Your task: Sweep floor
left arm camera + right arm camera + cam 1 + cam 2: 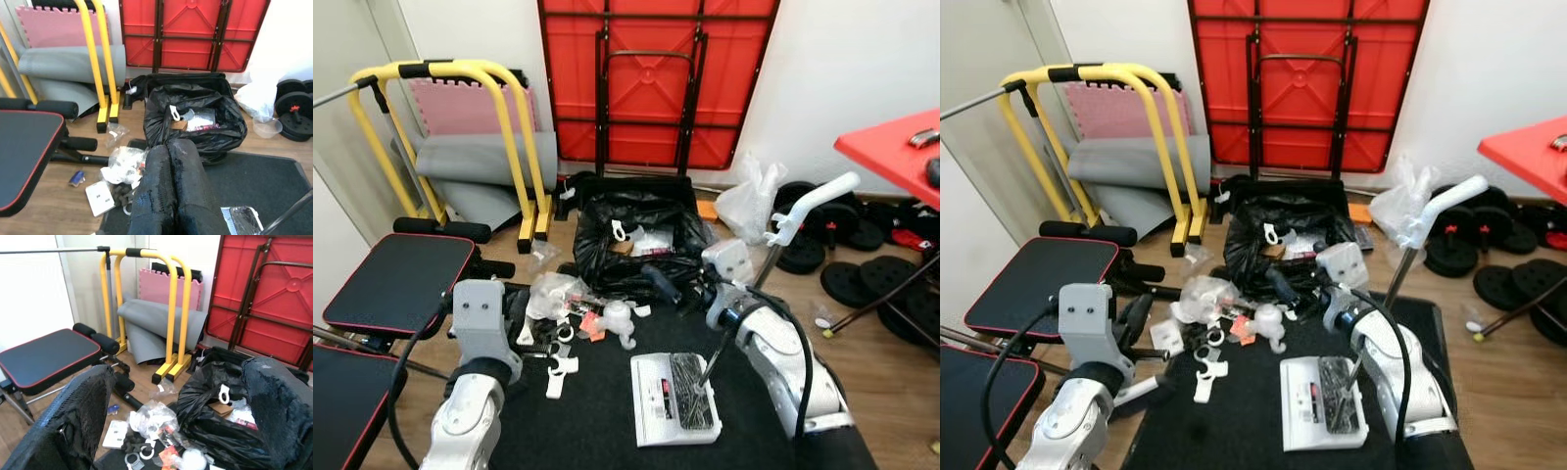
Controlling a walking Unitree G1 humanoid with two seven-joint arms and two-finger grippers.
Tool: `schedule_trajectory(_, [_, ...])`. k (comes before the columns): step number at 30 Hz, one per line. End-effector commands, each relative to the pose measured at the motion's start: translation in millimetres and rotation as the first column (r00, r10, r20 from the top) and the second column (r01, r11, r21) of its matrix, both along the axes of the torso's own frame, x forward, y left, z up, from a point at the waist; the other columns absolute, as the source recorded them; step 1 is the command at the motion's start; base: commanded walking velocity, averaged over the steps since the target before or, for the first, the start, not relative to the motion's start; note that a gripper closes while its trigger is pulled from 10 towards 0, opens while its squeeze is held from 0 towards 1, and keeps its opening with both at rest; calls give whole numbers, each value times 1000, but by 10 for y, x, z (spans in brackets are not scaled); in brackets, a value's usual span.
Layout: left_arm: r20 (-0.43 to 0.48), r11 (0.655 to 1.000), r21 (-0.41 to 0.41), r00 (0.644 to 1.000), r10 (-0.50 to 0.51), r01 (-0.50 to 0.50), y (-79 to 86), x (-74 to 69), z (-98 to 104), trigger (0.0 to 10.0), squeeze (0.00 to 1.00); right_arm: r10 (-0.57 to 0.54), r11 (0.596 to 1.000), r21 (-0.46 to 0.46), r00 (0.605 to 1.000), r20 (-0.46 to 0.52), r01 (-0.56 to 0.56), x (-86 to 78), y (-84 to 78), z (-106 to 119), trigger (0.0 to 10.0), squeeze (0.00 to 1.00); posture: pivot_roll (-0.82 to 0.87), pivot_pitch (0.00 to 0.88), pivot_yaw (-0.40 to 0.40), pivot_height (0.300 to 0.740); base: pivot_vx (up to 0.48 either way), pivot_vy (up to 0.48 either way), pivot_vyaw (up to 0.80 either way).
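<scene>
White wall [862,88], wood floor [886,377], folded red table [656,78] leaning upright (underside out), black mat [597,411].

You have bright, even indoor light in all four views, with no hard shadows. The white wall [842,88] reads near overexposed. Head views are sharp at the centre, and straight edges bow slightly toward the borders. In both wrist views the close black fingers [171,196] are soft and out of focus; the background stays fairly clear.

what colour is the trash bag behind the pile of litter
Black. The trash bag shows best in the left wrist view, open on the floor below the red table.
</scene>
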State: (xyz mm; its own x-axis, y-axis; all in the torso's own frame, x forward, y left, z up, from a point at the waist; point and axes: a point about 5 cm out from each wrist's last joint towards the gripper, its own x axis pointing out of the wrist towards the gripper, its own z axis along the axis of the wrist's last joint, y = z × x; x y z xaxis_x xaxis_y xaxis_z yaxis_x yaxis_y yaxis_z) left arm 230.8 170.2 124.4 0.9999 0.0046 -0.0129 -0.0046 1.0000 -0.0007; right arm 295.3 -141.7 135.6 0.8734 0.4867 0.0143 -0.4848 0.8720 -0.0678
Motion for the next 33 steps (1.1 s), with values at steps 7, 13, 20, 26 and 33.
schedule_trajectory(7, [-7,999,-34,999,38,-39,67,12,-12,10000,0,-73,997,-30,997,-18,73,49,-151,-54,10000,0,-29,0,-49,740,0,0,0])
schedule_trajectory(13, [-10,997,-26,997,72,-73,167,19,-20,10000,0,-127,991,-52,991,-47,124,67,-255,-118,10000,0,-33,0,-46,740,0,0,0])
schedule_trajectory(20, [-76,988,5,985,152,-152,446,15,-201,10000,0,-240,965,-150,954,-180,214,103,-487,-409,10000,0,-38,0,-47,740,0,0,0])
schedule_trajectory(26, [-229,972,1,946,229,-235,759,-67,-633,10000,0,-393,912,-252,866,-311,323,66,-813,-760,10000,0,-48,0,-43,740,0,0,0])
schedule_trajectory(33, [-424,951,-4,862,279,-309,960,-215,-1155,10000,0,-487,869,-324,767,-417,375,-100,-1021,-1113,10000,0,-54,0,-34,740,0,0,0])
